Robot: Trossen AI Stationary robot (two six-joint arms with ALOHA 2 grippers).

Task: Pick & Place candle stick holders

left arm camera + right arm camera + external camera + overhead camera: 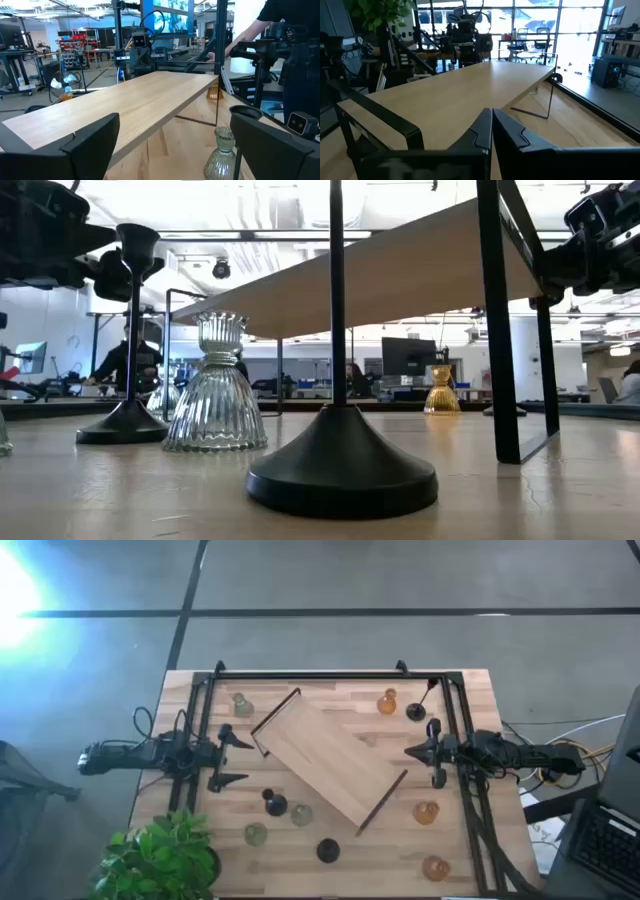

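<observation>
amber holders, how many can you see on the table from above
3 bulbous amber glass candle holders show: one near the far edge, right of the raised wooden board; one right of the board's near end; one at the near right corner. The board could hide others.

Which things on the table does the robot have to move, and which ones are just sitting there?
For the job:
black candle stick holders
pale green glass holders
amber glass holders

Just lying about:
wooden board
potted plant

black holder (338,450) stem cut off above.
</observation>
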